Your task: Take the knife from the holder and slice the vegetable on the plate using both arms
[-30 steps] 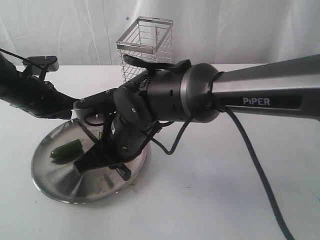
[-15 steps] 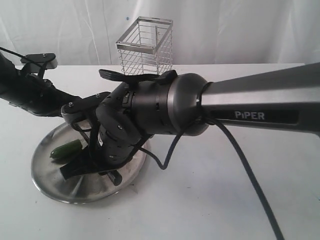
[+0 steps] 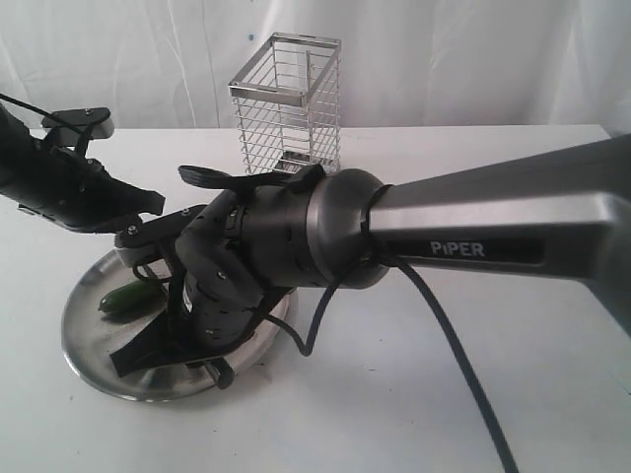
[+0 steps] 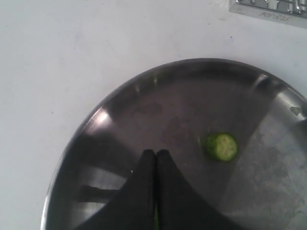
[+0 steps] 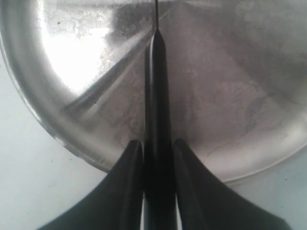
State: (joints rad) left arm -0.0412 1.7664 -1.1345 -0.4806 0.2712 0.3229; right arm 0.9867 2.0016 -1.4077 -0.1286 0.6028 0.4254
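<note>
Currently I am holding the knife (image 5: 156,96) in the right gripper (image 5: 157,158): its two fingers (image 5: 129,182) are pinching the black handle from both sides, and the dark blade is running out from them over the plate (image 5: 62,120), its tip lying over the plate's inner surface. In the exterior view I am seeing the right arm (image 3: 473,232), marked PiPER, reaching across from the right and bending down over the near half of the plate (image 3: 84,355), which it is largely covering.

The vegetable (image 3: 123,299) is lying on the plate's left side in the exterior view, dark green and glossy. The left wrist view is showing a pale green cut face with seeds (image 4: 221,146) resting on the plate (image 4: 96,124), close beside the left gripper (image 4: 155,158). That gripper's fingers (image 4: 144,182) are pressed together at the tips, and a thin sliver of green is showing between them lower down; I cannot tell what it belongs to.

The holder (image 3: 289,103) is standing upright on the white table (image 3: 394,394) behind the plate, well apart from both grippers. The left arm (image 3: 59,182) is hanging over the plate's far left rim.
</note>
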